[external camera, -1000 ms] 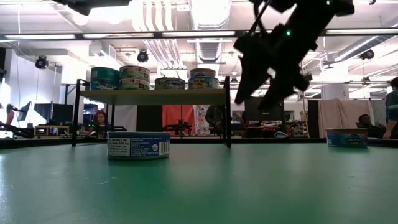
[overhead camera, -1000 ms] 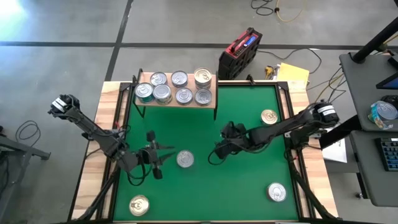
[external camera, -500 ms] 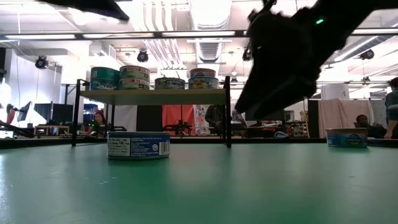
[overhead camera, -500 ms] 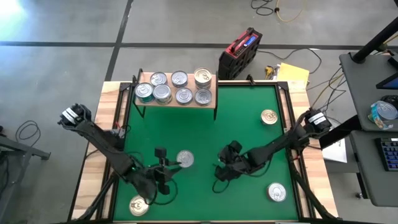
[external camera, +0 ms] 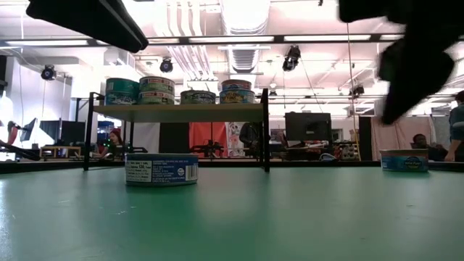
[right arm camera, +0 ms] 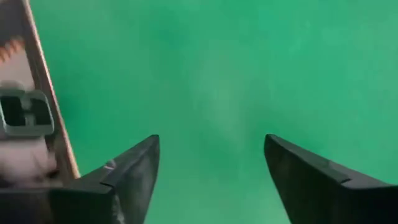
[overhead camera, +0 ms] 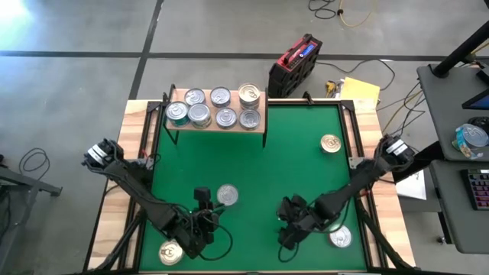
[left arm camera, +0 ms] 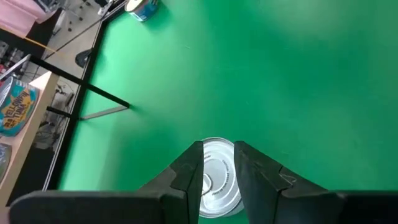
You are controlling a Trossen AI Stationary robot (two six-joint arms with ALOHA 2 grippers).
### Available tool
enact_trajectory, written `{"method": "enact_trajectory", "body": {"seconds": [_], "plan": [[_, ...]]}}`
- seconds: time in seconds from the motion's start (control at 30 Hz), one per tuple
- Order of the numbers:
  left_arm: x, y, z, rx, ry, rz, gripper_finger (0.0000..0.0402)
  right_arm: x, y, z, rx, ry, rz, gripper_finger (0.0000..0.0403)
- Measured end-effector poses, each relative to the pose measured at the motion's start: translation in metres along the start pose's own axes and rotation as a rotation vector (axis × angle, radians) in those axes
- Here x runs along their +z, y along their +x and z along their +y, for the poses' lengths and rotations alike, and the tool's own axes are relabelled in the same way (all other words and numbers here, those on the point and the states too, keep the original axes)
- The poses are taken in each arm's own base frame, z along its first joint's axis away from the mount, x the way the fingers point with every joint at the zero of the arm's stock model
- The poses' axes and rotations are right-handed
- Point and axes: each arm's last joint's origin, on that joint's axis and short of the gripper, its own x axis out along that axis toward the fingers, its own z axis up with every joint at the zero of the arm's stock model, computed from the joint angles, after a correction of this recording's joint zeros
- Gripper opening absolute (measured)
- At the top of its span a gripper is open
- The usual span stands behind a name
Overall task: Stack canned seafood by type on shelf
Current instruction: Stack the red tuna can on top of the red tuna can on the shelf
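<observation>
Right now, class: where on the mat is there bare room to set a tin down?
Bare: mat between shelf and the middle tin, left of the gold tin. Crowded: the shelf top and the near edge, by both tools.

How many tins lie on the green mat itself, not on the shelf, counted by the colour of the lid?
Silver-lidded tins: 2
Gold-lidded tins: 2
Total: 4
</observation>
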Motion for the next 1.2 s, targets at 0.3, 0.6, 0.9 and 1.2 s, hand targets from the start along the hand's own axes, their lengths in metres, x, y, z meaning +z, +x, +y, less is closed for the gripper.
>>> {"method": "enact_trajectory", "body": {"seconds": [0.3, 0.6, 0.9, 1.2], "plan": [[-0.008, -0.020, 0.005, -0.015, 0.013, 0.095, 0.0075, -0.027, -0.069, 0.020, -0.307, 0.069, 0.290, 0.0183], [0.007, -0.088, 0.047, 0.012, -0.049, 0.202, 0.0075, -0.065, -0.100, 0.028, -0.429, 0.195, 0.373, 0.0039], [0.018, -0.114, 0.083, -0.083, -0.039, 0.055, 0.0075, -0.084, -0.096, 0.022, -0.491, 0.265, 0.414, 0.0009], [0.003, -0.110, 0.086, -0.129, -0.064, -0.027, 0.0075, -0.095, -0.083, 0.008, -0.423, 0.283, 0.478, 0.0009]]}}
